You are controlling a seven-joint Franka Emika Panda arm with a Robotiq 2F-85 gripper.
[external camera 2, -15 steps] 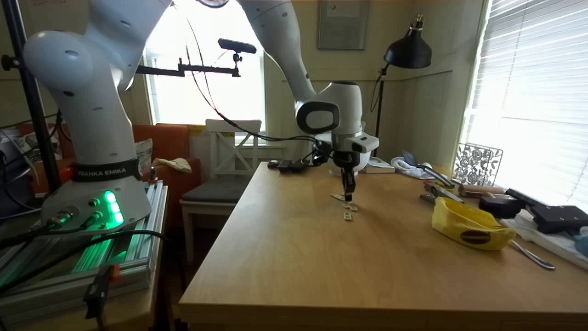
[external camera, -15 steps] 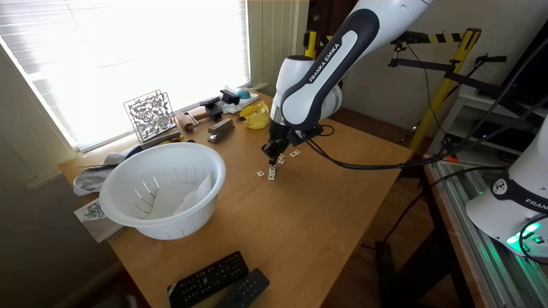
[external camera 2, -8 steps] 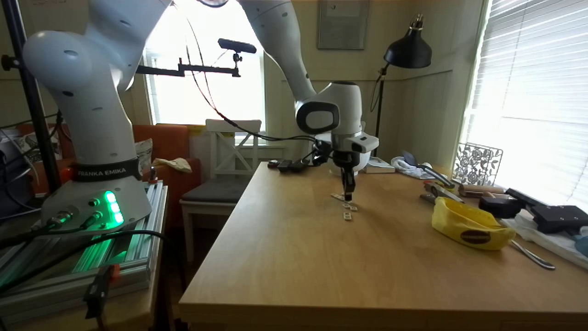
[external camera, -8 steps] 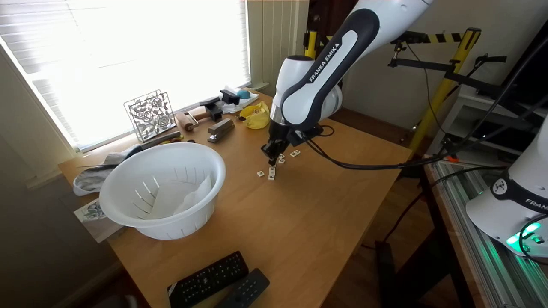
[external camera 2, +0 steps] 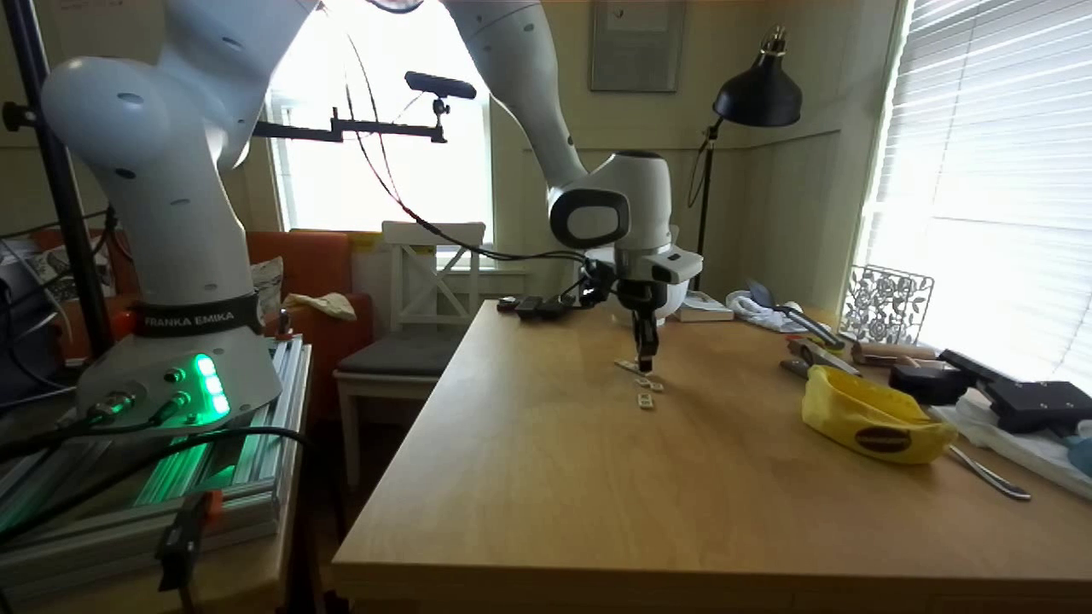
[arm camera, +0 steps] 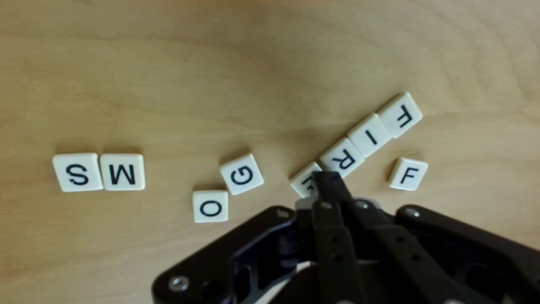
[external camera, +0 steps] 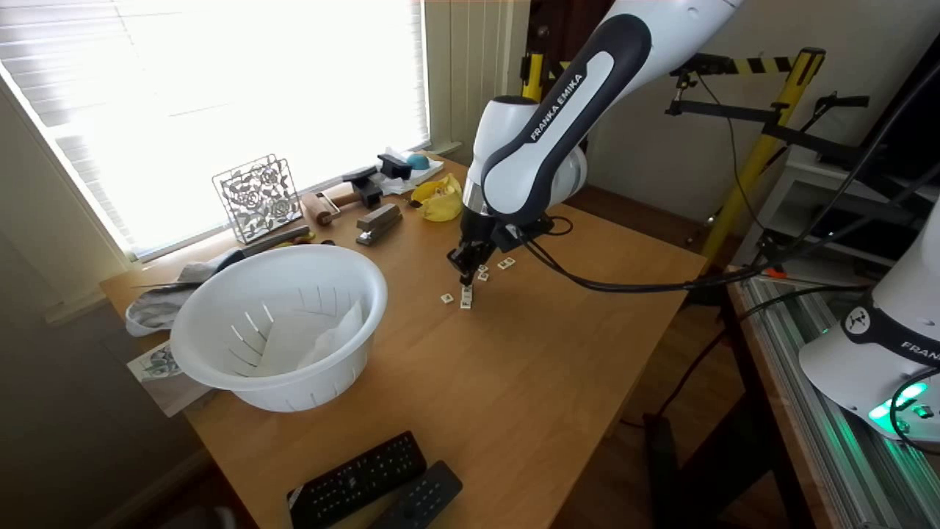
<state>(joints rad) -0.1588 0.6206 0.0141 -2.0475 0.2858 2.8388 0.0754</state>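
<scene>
My gripper [arm camera: 331, 181] is shut, its black fingertips pressed together with nothing visible between them. It points down at the letter tiles and also shows in both exterior views [external camera: 467, 279] [external camera 2: 645, 367]. In the wrist view its tips cover part of a white tile [arm camera: 303, 180] whose letter is half hidden; I cannot tell if they touch it. That tile lies at the end of a slanted row with an R tile [arm camera: 342, 157], an I tile [arm camera: 369, 135] and an F tile [arm camera: 400, 115]. A small gap separates it from the R. A loose F tile [arm camera: 408, 174] lies beside the row.
A G tile [arm camera: 241, 174], O tile [arm camera: 210, 206], and touching M [arm camera: 122, 172] and S [arm camera: 78, 172] tiles lie nearby. A white basket [external camera: 279, 382], remotes [external camera: 360, 477], stapler [external camera: 379, 222] and yellow pouch [external camera 2: 870, 418] stand on the wooden table [external camera: 514, 397].
The gripper has shifted only very slightly near the end of the tile row. The tiles show no clear movement.
</scene>
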